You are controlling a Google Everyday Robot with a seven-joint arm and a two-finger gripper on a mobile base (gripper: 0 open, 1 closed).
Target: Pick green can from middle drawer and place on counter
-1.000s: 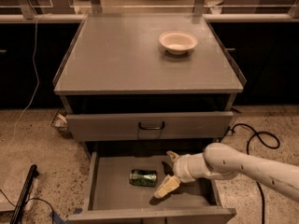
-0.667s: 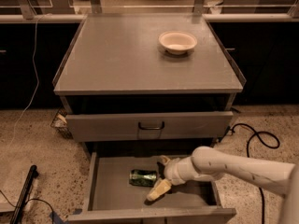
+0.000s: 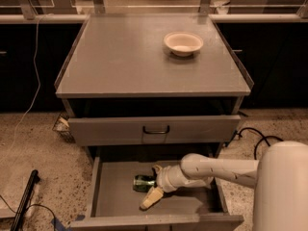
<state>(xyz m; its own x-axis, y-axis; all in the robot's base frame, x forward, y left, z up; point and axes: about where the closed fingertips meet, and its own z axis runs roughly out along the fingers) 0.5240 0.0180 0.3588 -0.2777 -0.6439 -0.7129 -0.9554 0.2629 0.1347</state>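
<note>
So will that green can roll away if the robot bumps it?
Probably: the green can lies on its side on the flat floor of the middle drawer, so a nudge could roll it. It looks shiny, so maybe slippery. The gripper sits open around one end.

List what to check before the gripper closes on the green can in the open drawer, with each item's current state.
1. Middle drawer pulled out, floor exposed: ok.
2. Green can in view, lying on its side on the drawer floor: ok.
3. Gripper inside the drawer at the can's right end, fingers open, one behind and one in front of it: ok.
4. Can far enough between the fingers for a firm grip: cannot tell.
5. Lift path past the handled drawer above: cannot tell.
6. Counter has bare surface beside the bowl for placing: ok.
</note>
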